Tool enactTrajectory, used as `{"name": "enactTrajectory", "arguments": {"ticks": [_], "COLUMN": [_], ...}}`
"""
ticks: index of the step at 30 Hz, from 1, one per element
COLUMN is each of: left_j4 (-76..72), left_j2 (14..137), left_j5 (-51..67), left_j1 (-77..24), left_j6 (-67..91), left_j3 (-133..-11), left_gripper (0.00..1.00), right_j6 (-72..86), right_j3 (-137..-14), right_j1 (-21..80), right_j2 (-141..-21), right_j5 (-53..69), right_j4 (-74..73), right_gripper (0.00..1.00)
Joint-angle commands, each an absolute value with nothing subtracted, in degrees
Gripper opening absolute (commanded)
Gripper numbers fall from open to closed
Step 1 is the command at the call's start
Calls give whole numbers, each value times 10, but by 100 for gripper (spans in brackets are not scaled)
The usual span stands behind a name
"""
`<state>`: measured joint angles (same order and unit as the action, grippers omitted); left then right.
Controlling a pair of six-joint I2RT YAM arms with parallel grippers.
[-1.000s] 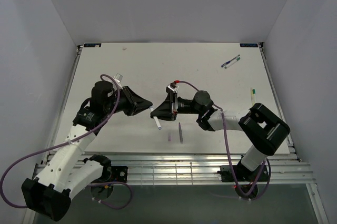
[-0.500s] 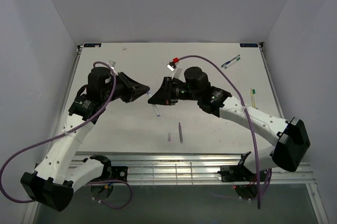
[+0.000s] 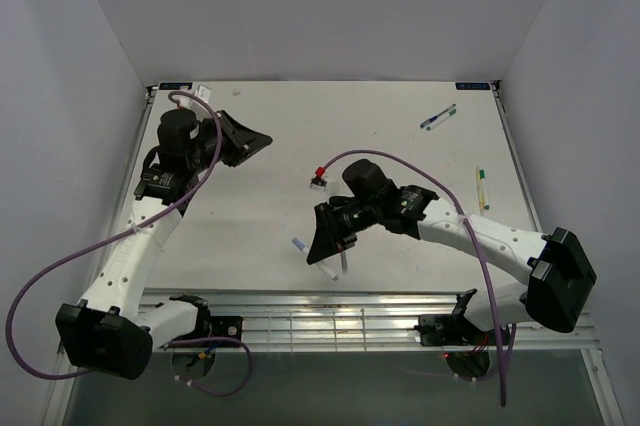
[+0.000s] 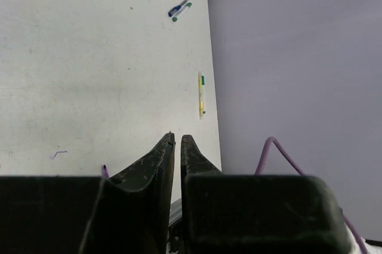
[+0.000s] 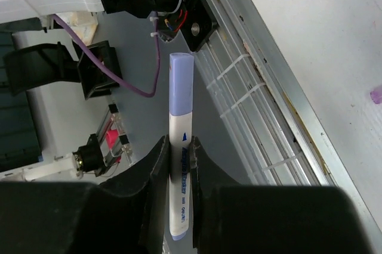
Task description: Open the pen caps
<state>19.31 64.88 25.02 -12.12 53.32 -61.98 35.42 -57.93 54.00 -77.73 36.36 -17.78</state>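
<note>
My right gripper [image 3: 318,254] [image 5: 180,141] is shut on a pen [image 5: 180,120] with a white barrel, near the table's front edge. The pen's long lavender-blue cap [image 5: 181,81] sticks out past the fingertips. Its two ends show either side of the gripper in the top view. My left gripper [image 3: 266,138] [image 4: 176,136] is raised at the back left. Its fingers are almost together, with only a thin slit and nothing seen between them. A small purple cap [image 5: 376,94] lies on the table. A thin dark pen [image 3: 343,260] lies beside the right gripper.
A blue pen and a green pen [image 3: 438,118] [image 4: 179,9] lie together at the back right. A yellow pen [image 3: 481,186] [image 4: 201,95] and a white pen with green ends lie side by side by the right edge. The metal rail [image 3: 350,311] and both arm bases run along the front. Grey walls close the sides.
The grippers were tip to tip at mid-table. My left gripper has drawn back to the back left. My right gripper has swung down to the front edge with the pen.
</note>
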Motion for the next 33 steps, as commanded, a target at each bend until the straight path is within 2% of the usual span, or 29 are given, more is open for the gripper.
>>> {"name": "enactTrajectory", "arguments": {"ticks": [1, 2, 3, 6, 9, 16, 22, 26, 30, 33], "left_j4": [140, 136, 150, 202, 281, 388, 425, 427, 428, 426], "left_j2": [628, 633, 638, 624, 601, 637, 646, 636, 642, 650], "left_j5": [273, 318, 330, 310, 271, 215, 190, 180, 178, 180], "left_j1": [-123, -123, -124, -127, -134, -217, -243, -243, -243, -244], "left_j6": [485, 476, 473, 509, 576, 628, 649, 655, 653, 651], "left_j3": [-611, -610, -612, -599, -584, -623, -634, -627, -639, -643], "left_gripper": [0, 0, 8, 42, 52, 61, 62, 59, 49, 46], "right_j6": [341, 340, 338, 337, 313, 249, 245, 246, 246, 249], "right_j3": [-582, -583, -588, -596, -627, -771, -844, -847, -843, -848], "right_j1": [521, 515, 512, 502, 501, 501, 501, 500, 501, 500], "right_j2": [-759, -758, -754, -751, -760, -845, -894, -899, -901, -908], "right_j5": [425, 422, 405, 385, 337, 266, 255, 257, 256, 260], "right_j4": [-182, -183, -185, -190, -227, -316, -328, -328, -324, -322], "right_gripper": [8, 8, 8, 8, 8, 8, 8, 8, 8, 8]}}
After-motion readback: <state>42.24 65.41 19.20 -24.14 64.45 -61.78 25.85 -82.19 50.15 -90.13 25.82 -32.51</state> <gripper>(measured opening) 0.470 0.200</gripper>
